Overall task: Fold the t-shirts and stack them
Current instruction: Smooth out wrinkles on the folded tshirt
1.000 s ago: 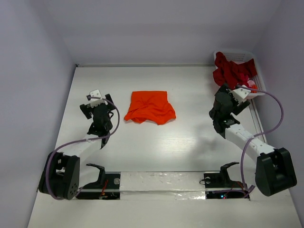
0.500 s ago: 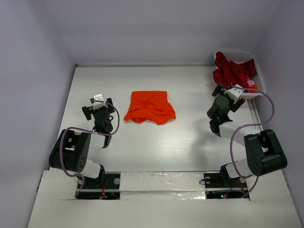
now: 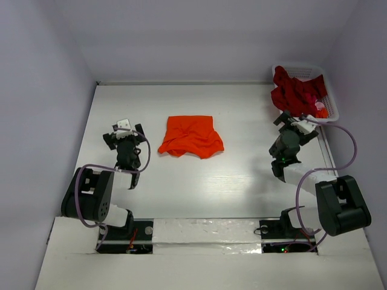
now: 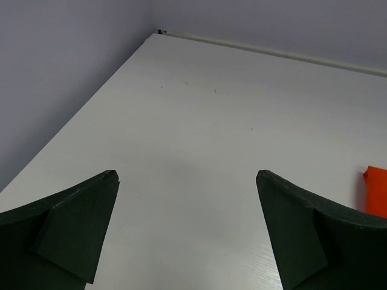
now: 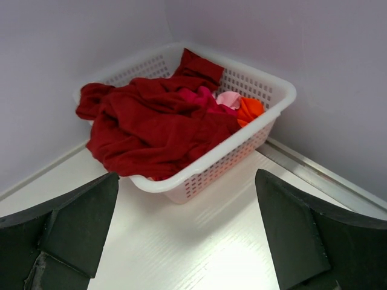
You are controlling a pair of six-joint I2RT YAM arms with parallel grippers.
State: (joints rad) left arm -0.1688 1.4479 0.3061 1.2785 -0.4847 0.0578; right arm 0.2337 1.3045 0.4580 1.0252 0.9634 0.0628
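Both arms have just tucked back, left pincer (image 4: 186,181) and right pincer (image 5: 186,178) gaping empty, so the roughly folded bright orange t-shirt (image 3: 190,136) rests on the white bench (image 3: 248,115) while dark red t-shirts (image 5: 151,124) wait heaped in the white plastic lattice basket (image 5: 266,130).

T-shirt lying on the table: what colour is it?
The t-shirt is bright orange, clearest in the top external view.

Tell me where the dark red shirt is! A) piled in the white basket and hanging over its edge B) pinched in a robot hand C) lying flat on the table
A: the dark red shirt is heaped in the white basket in the corner, with part of it draped over the rim.
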